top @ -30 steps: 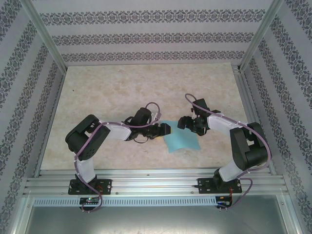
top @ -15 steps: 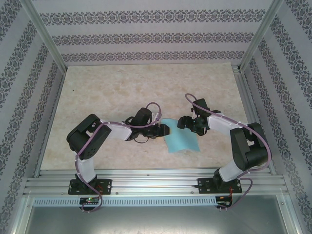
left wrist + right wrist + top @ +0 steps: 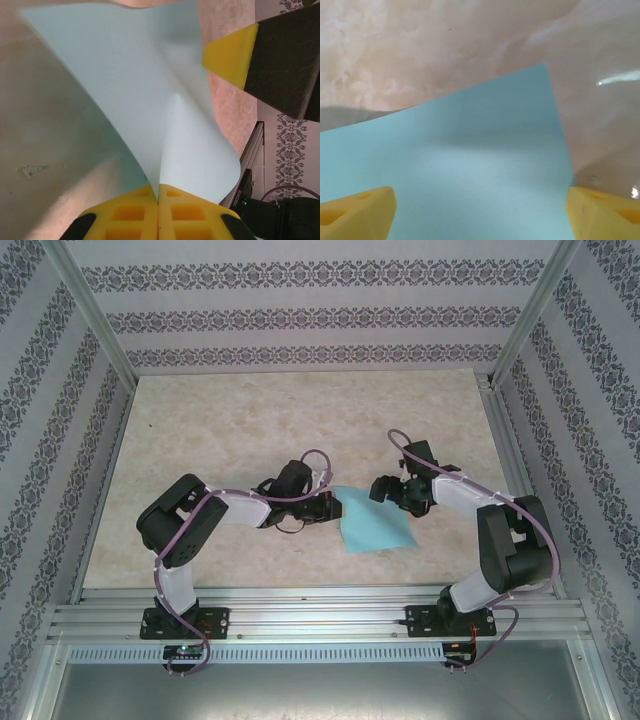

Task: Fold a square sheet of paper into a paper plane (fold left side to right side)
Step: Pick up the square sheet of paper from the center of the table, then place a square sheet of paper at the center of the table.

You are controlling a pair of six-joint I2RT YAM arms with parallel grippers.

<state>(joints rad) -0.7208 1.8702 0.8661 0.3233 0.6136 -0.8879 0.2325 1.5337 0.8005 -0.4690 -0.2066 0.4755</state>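
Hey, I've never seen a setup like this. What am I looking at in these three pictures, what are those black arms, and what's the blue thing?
These are two robot arms bolted at the near edge of a table, each ending in a two-finger gripper with yellow tips. The wide picture comes from a fixed camera above and behind them. The other two come from small cameras on the wrists, looking along the fingers. On the marbled tabletop is a light-blue square sheet of paper. The left gripper is shut, pinching the sheet's left edge, which bulges up off the table. The right gripper is open, its pads spread over the sheet without gripping it.
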